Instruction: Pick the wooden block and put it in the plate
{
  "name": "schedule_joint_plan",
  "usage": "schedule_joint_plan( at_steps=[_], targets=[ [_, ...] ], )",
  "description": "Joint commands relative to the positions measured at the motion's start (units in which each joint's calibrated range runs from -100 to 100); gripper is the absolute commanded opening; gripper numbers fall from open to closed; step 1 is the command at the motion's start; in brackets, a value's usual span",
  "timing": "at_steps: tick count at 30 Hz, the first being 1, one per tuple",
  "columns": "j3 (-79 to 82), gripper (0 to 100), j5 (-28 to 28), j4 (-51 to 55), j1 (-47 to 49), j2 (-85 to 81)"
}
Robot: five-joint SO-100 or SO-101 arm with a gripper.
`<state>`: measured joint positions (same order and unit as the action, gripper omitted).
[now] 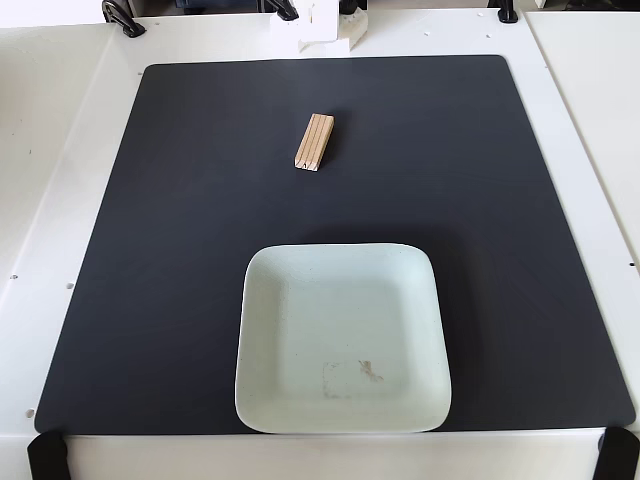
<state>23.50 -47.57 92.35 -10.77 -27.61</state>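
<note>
White pincer (326, 32) barely visible at top edge, opening impossible to tell, touching nothing, small grooved light-tan wooden block (314, 142) on black mat (150, 250), well apart from pale mint-green square plate (262, 340) nearer the front edge.

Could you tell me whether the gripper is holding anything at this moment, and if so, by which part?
Nothing is held: the wooden block lies alone on the black mat, well away from the arm at the top edge.
</note>
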Motion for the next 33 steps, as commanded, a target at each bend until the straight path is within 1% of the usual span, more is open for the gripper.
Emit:
schedule_joint_plan(
  at_steps=[1,4,8,11,17,19,26,33],
  targets=[
    [-7.2,2,-0.9,0.0,-4.1,9.3],
    [-9.0,4,-2.7,-0.3,-6.6,15.3],
    [-8.8,18,-5.9,-0.4,-7.8,19.4],
    [-7.7,25,-6.2,-3.3,-7.9,20.3],
    [4.8,25,-6.7,-19.8,-10.2,20.4],
    [8.5,25,-6.7,-23.5,-10.2,20.4],
    [14.1,25,-6.3,-24.3,-8.6,20.4],
    [16.2,25,-6.2,-25.0,-7.8,20.5]
  ],
)
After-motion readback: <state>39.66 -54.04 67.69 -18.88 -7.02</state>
